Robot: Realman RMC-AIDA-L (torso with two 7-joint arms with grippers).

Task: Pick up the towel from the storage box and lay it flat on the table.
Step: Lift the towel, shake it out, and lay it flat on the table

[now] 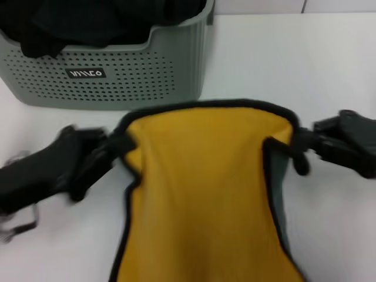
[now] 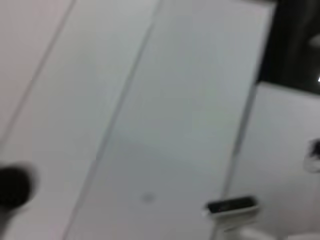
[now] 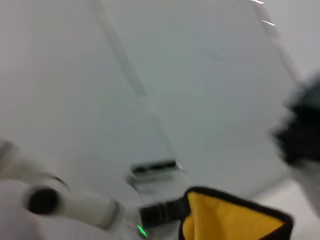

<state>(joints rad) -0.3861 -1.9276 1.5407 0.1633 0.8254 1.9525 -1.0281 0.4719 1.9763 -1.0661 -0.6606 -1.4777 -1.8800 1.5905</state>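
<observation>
The towel (image 1: 202, 194) hangs in the head view with its yellow face toward me, black border round it and a grey-green strip folded in along its right side. My left gripper (image 1: 117, 147) is shut on its top left corner. My right gripper (image 1: 295, 143) is shut on its top right corner. The top edge is stretched between them above the white table (image 1: 294, 70). The sage-green storage box (image 1: 117, 73) stands behind at the left, with black fabric (image 1: 88, 20) inside. A yellow corner of the towel (image 3: 230, 217) shows in the right wrist view.
The storage box sits just behind the towel's top edge. White tabletop lies to the right of it and under both arms. The left wrist view shows mostly pale wall panels and a small dark fitting (image 2: 231, 205).
</observation>
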